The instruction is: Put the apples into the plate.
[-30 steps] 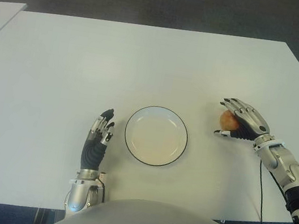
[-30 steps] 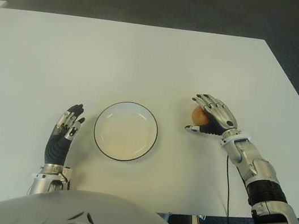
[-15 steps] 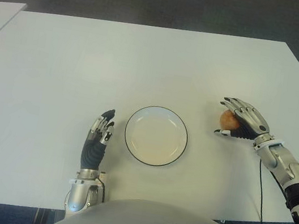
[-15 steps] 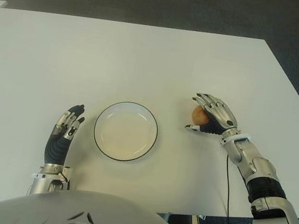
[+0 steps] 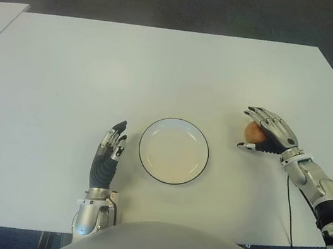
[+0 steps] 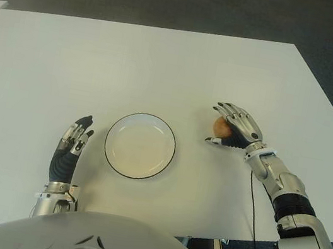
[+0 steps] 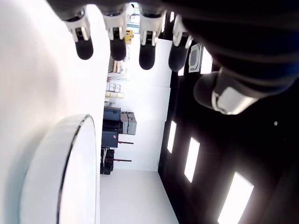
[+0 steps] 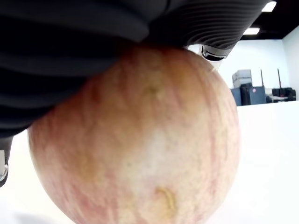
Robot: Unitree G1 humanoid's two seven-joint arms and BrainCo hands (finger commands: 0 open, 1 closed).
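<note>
The apple (image 5: pixel 253 133) sits to the right of the plate (image 5: pixel 173 150), apart from it, with a strip of bare white table (image 5: pixel 163 66) between the 2. It is a reddish-yellow fruit with faint streaks; only 1 apple shows in any view. In the right wrist view it fills most of the picture, pressed up against the dark ribbed palm with a fingertip curving over its far side.

The right hand (image 5: pixel 268 134) is open around that apple, not yet closed on it, from the side away from the plate: its fingers (image 5: pixel 263 118) arch over the top of the fruit and the thumb reaches under toward the plate side. Whether the apple touches the tabletop or is lifted off it cannot be told. The right forearm runs from the hand toward the near right edge of the table, with a thin dark cable hanging below it.

The plate is round, white, dark-rimmed and holds nothing. It lies near the table's front edge, roughly midway between the 2 hands.

The left hand (image 5: pixel 109 152) shows just to the left of the plate, close to its rim but not touching it. Its 4 fingers are straight and released, grasping nothing, and the left wrist view shows them pointing away with the plate's rim beside them.
</note>
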